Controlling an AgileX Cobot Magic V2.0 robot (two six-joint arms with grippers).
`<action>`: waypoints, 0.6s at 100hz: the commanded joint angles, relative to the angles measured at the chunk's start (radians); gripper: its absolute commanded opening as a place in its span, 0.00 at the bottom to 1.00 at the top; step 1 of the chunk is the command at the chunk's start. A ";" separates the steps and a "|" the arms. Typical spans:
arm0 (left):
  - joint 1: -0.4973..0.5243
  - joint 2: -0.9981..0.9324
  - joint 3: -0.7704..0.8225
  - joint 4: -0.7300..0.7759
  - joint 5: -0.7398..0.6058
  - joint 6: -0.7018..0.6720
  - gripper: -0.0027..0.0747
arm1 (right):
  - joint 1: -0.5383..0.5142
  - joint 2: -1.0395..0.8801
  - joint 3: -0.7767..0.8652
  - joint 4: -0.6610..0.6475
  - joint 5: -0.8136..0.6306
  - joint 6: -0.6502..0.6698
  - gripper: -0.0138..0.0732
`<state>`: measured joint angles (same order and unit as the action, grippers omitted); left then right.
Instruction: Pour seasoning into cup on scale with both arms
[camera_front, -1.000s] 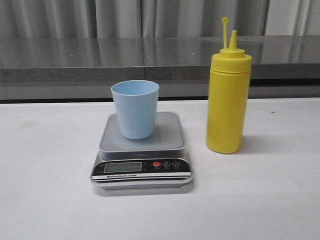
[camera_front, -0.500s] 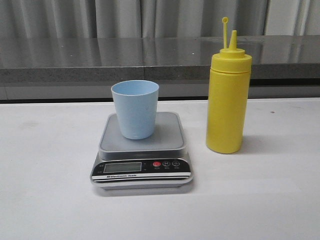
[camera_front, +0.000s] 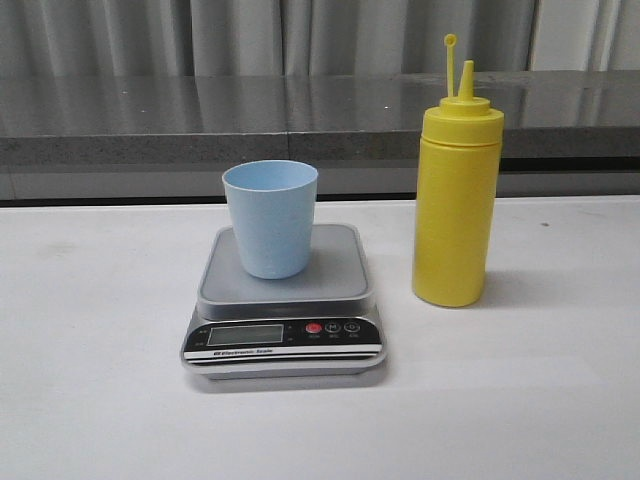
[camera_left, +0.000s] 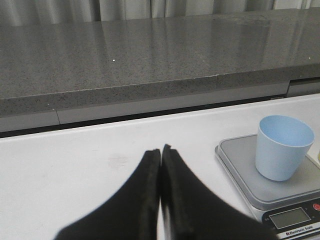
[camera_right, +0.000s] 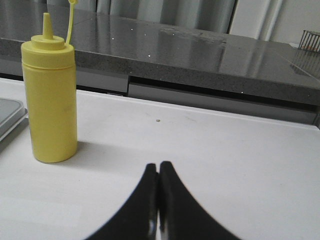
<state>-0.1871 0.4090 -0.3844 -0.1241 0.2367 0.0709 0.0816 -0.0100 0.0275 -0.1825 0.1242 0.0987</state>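
A pale blue cup (camera_front: 270, 218) stands upright on the scale (camera_front: 284, 305), a smooth tapered plastic tumbler with a plain rim and no handle. It sits toward the ten o'clock part of the flat grey weighing plate, which is square with rounded corners. At six o'clock of the plate runs the glossy black front panel, with a dull LCD display (camera_front: 245, 335) and a small round red button (camera_front: 314, 328) beside it.

At three o'clock of the scale, near it but not touching, stands the seasoning (camera_front: 456, 190): a tall matte yellow squeeze bottle, cylindrical, topped with a cone nozzle and a thin cap stalk rising alongside. It is clearly taller than the cup.

Everything rests on a smooth white table (camera_front: 100, 380); behind it runs a speckled grey stone ledge (camera_front: 200, 110).

The left gripper (camera_left: 160, 152) has its curved black fingers pressed together, holding nothing, well above bare table beside the scale. The right gripper (camera_right: 158, 167) is likewise pressed together and empty, apart from the bottle.
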 joint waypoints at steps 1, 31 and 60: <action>0.002 0.005 -0.029 -0.002 -0.086 -0.009 0.01 | -0.006 -0.016 0.001 -0.003 -0.082 -0.007 0.02; 0.002 0.005 -0.029 -0.002 -0.086 -0.009 0.01 | -0.006 -0.016 0.001 -0.003 -0.082 -0.007 0.02; 0.002 0.005 -0.029 -0.002 -0.086 -0.009 0.01 | -0.006 -0.016 -0.025 -0.021 -0.245 -0.006 0.02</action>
<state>-0.1871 0.4090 -0.3844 -0.1241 0.2349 0.0709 0.0816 -0.0100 0.0290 -0.1886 0.0195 0.0987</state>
